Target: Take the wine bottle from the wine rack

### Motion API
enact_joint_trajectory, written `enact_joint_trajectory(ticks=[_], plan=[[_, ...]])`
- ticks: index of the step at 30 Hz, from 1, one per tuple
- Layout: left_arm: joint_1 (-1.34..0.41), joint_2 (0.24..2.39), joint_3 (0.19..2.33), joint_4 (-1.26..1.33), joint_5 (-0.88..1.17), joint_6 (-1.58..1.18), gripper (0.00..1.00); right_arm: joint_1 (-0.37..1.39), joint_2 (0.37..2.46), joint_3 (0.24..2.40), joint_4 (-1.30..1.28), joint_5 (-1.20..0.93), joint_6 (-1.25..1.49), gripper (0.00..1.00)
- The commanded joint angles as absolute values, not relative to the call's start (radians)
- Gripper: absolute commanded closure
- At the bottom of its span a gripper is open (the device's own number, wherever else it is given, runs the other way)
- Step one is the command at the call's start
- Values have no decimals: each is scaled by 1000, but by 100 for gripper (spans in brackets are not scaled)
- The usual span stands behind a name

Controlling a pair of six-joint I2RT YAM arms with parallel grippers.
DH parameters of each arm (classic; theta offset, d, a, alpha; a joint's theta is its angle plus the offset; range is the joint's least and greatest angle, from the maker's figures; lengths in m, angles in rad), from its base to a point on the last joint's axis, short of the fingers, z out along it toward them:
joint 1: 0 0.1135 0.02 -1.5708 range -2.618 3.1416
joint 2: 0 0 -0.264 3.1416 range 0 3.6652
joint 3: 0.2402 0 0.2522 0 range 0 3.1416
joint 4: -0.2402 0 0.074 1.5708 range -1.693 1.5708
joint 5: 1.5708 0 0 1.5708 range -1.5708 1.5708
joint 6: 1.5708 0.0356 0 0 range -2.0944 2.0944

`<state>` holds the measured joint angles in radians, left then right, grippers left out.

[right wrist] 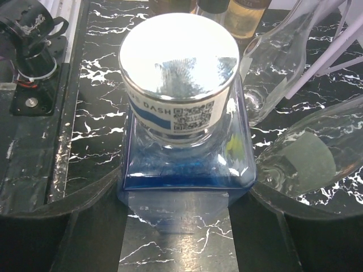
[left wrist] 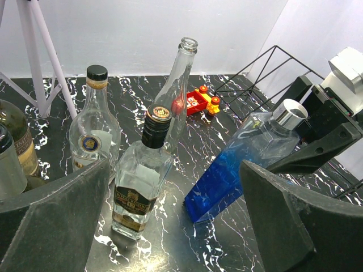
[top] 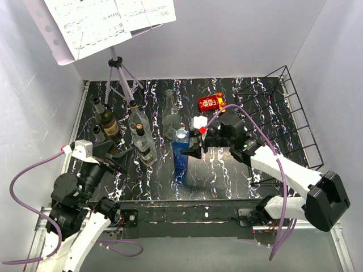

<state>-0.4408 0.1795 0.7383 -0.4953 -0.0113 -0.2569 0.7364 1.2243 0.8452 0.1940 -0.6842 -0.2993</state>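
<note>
Near wine rack (top: 295,122), right pincer (top: 191,148) clasping tilted blue bottle (top: 180,161)

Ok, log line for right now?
right fingers shut on blue bottle | bottle tilted, clear of wine rack | left fingers open, holding nothing

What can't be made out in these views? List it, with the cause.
Right wrist: the base of the wine bottle, hidden under its own silver cap.
Top external: the wine rack, near corner behind the right arm.
Left wrist: the leftmost bottles, cut off by the frame edge.
</note>
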Motion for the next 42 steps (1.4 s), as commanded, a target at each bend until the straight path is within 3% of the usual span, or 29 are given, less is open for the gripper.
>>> enact_joint_trajectory(ticks=[1, 3, 12, 16, 27, 39, 42], plan=[[-443, 202, 730, -492, -9, -244, 2, 758, 1204, 930, 328, -657, -365, 59], [-443, 206, 730, -489, -8, -242, 2, 758, 1201, 933, 324, -643, -353, 49], [-443, 206, 729, -488, -8, -242, 2, 758, 1189, 914, 347, -623, -319, 37], [-443, 206, 727, -488, -8, -242, 2, 759, 1192, 914, 348, -617, -316, 18], [-443, 201, 726, -488, -11, -242, 2, 758, 1203, 949, 319, -611, -298, 16], [-443, 204, 726, -486, -3, -244, 2, 758, 1089, 1006, 256, -344, -54, 10], [-443, 202, 724, -483, 0, -244, 2, 758, 1028, 1031, 125, -247, 101, 10]])
